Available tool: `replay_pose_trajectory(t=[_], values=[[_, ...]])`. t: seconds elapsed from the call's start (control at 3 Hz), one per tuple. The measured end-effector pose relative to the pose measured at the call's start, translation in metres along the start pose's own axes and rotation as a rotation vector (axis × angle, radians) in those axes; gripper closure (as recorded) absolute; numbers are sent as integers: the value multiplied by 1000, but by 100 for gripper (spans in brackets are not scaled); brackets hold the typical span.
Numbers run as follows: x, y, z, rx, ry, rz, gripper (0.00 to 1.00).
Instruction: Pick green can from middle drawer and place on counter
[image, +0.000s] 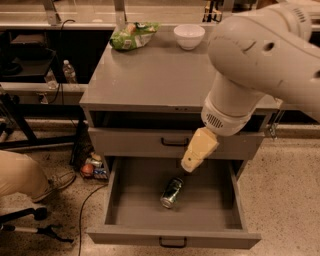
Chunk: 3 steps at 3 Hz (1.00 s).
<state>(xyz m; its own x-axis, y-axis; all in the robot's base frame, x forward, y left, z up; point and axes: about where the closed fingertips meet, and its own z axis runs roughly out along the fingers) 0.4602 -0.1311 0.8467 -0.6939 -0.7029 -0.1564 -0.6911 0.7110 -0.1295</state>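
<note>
Hanging angled, gripper (190, 166) seemingly above green can (171, 192)

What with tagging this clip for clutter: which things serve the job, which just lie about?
Job: can, lying in the open drawer; counter; gripper, over the drawer near the can.
Lying about: bag and bowl at the counter's back; bottle at left.
</note>
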Motion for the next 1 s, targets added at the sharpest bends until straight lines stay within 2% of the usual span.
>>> replay_pose_trajectory(t=[0.67, 1.0], values=[[-19, 1, 61, -69, 54, 294, 0], [-21, 4, 86, -71, 53, 415, 0]])
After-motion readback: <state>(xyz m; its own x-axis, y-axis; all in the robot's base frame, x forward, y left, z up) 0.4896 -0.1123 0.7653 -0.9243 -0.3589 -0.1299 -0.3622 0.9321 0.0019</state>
